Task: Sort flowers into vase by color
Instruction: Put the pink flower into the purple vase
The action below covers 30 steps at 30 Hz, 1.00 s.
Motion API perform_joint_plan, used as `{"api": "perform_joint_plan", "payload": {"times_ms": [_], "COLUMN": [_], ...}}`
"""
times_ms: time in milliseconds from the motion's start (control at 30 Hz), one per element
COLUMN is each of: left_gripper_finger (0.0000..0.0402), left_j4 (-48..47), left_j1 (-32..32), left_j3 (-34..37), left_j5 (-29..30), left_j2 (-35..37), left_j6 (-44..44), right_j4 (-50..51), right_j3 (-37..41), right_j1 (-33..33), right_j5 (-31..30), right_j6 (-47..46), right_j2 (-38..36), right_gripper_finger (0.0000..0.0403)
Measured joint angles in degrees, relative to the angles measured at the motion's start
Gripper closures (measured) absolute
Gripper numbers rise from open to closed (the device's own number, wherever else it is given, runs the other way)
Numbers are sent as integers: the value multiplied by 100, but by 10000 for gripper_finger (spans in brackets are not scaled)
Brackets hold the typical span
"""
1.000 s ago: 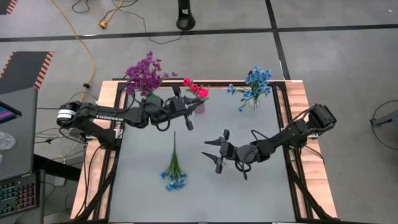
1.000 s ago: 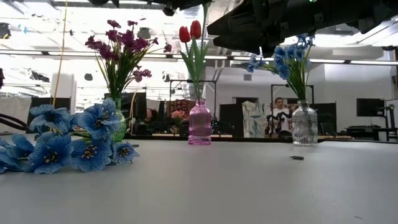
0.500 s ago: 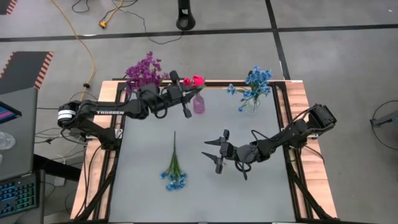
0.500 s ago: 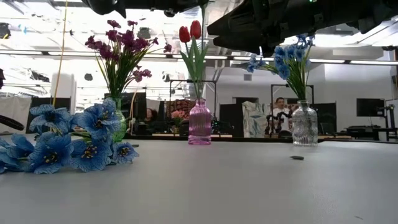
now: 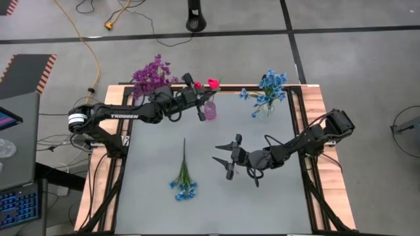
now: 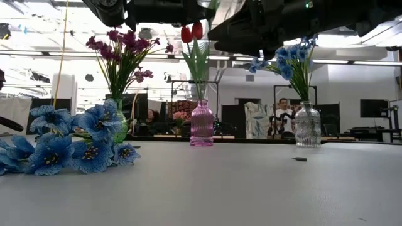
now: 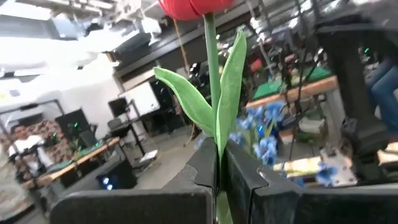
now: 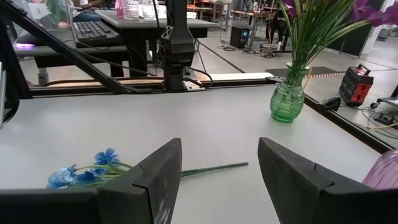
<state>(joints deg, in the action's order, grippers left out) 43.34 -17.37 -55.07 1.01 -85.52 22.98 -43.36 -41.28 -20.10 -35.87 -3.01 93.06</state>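
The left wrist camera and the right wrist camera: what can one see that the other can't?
Only the left wrist view shows the left gripper shut on a red tulip stem. Only the right wrist view shows the open right gripper, a green vase with purple flowers, and the loose blue flowers lying on the table. Both show the room behind, with desks and screens.

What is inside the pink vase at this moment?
Red tulips on green stems stand in the pink vase. The left gripper, shut on one stem, covers part of them from above.
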Motion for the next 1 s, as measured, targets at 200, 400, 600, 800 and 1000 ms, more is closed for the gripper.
{"api": "perform_joint_plan", "payload": {"times_ms": [200, 400, 600, 800, 1000], "left_gripper_finger": [401, 401, 401, 401, 401], "left_j4": [-125, -190, -293, -521, -683], "left_j1": [-9, -37, -56, -74, -70], "left_j3": [0, 0, 0, 0, 0], "left_j5": [186, 210, 302, 905, 959], "left_j2": [-1, -2, -2, 0, 2], "left_j6": [142, 50, -11, -372, -418], "right_j4": [46, 121, 121, 121, 134], "right_j3": [0, 0, 0, 0, 0], "right_j1": [2, 2, 2, 2, 2], "right_j5": [2, 2, 2, 2, 2], "right_j6": [0, -2, -2, -2, -2], "right_j2": [0, 0, 0, 0, 0], "right_gripper_finger": [163, 163, 163, 163, 163]}}
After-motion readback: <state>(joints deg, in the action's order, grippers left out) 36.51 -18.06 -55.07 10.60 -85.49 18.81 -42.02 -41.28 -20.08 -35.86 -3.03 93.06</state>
